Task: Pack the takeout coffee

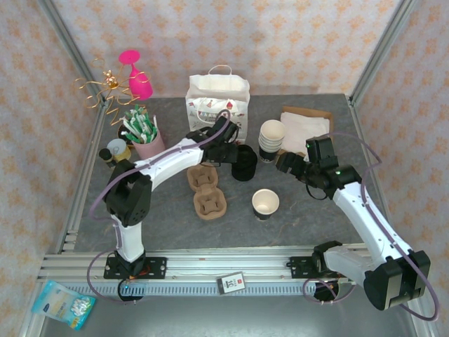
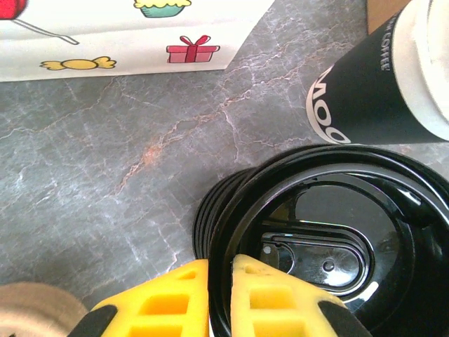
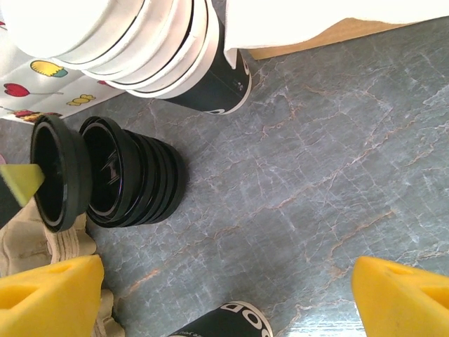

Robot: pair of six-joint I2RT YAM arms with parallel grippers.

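My left gripper [image 2: 219,281] is shut on the rim of one black lid [image 2: 330,232], held tilted just off the stack of black lids [image 2: 202,217]. From above, that gripper [image 1: 235,151] sits over the lid stack [image 1: 244,163]. A single dark paper cup [image 1: 265,203] with a cream inside stands lidless at mid-table; a cup with a lid on is out of view. My right gripper [image 1: 291,165] hangs open with nothing in it, right of the lid stack. The right wrist view has the held lid [image 3: 56,175], the lid stack [image 3: 140,179] and the single cup's base.
A printed paper bag [image 1: 217,98] stands at the back. The stack of cream-rimmed cups [image 1: 271,139] is beside the lids. Brown cup carriers [image 1: 205,189] lie left of the single cup. Napkins [image 1: 305,126] lie back right, a pink pot of sachets [image 1: 144,137] back left.
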